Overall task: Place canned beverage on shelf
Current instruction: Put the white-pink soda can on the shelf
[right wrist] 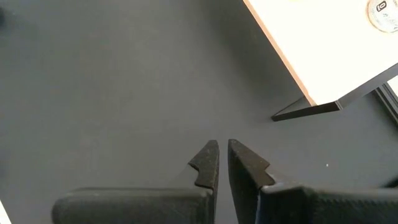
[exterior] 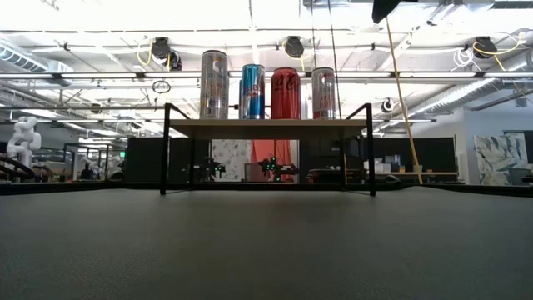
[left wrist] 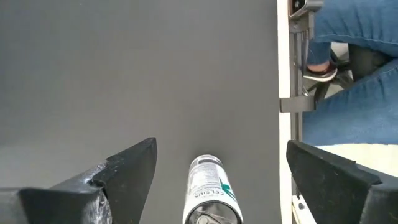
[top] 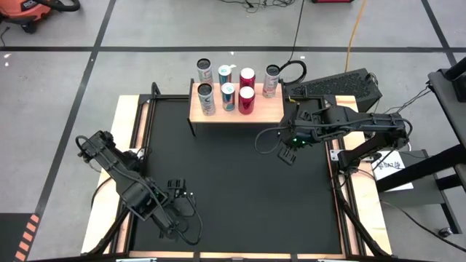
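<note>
One Celsius can stands upright on the black mat, near 7 o'clock from mat centre. It is slim, white-silver with a green mark, pull-tab end toward the wrist camera. Your left gripper hovers above it, fingers spread wide, nothing held. Judged: thin wall, smooth, prone to tip and dent, so pinch mid-body, moderate squeeze. The shelf sits at 12 o'clock, with cans standing on it. Your right gripper hangs at 2 o'clock beside a shelf leg, fingers nearly together, empty.
</note>
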`<action>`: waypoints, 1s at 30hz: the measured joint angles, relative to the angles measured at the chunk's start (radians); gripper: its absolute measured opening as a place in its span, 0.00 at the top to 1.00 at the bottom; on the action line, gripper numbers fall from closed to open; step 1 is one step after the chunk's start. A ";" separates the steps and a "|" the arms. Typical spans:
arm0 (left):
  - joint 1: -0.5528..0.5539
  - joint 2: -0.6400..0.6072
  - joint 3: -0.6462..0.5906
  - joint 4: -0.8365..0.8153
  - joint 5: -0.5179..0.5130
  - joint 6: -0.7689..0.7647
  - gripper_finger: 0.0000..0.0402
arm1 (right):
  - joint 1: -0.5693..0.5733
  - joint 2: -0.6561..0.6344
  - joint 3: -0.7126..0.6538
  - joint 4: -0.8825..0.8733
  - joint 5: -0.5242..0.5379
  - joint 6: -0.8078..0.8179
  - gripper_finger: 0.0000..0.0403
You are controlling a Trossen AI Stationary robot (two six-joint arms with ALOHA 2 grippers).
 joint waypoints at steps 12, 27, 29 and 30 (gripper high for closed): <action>0.000 0.000 0.000 -0.016 -0.041 -0.113 0.12 | 0.004 0.000 0.000 0.000 0.001 0.003 0.96; -0.003 0.000 0.000 -0.172 0.068 -0.315 0.12 | 0.004 0.000 0.000 0.000 0.002 0.003 0.96; -0.003 0.000 0.000 -0.173 0.087 -0.317 0.12 | 0.004 0.000 0.000 0.000 0.002 0.003 0.96; -0.003 0.000 0.000 -0.173 0.094 -0.335 0.12 | 0.004 0.000 0.000 0.000 0.002 0.003 0.96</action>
